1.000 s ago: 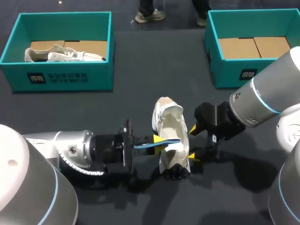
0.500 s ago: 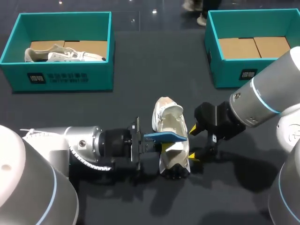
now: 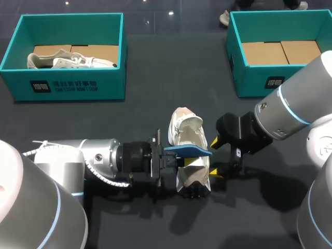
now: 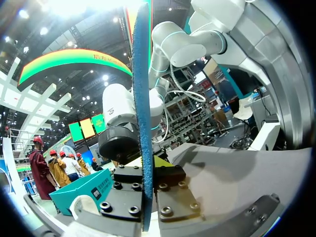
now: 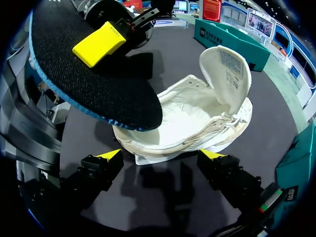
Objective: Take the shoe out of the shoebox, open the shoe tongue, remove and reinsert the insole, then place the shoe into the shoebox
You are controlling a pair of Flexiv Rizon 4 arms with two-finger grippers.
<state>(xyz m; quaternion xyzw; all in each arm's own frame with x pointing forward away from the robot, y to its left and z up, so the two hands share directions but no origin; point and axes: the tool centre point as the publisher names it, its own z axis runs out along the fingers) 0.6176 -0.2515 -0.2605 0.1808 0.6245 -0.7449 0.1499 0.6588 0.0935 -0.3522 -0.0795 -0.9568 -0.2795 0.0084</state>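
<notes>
The white shoe (image 3: 185,132) is laid, tongue folded back, on the dark surface (image 3: 171,78) outside the shoeboxes, while the blue-edged insole (image 3: 188,150) is clamped above it by the left tool (image 3: 181,158) and the right tool (image 3: 215,157) is held open just beside it.

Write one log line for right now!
left end effector: holding insole | right end effector: open by shoe | shoe: on table

Rough dark insole (image 5: 94,84), white cloth shoe (image 5: 197,121)
</notes>
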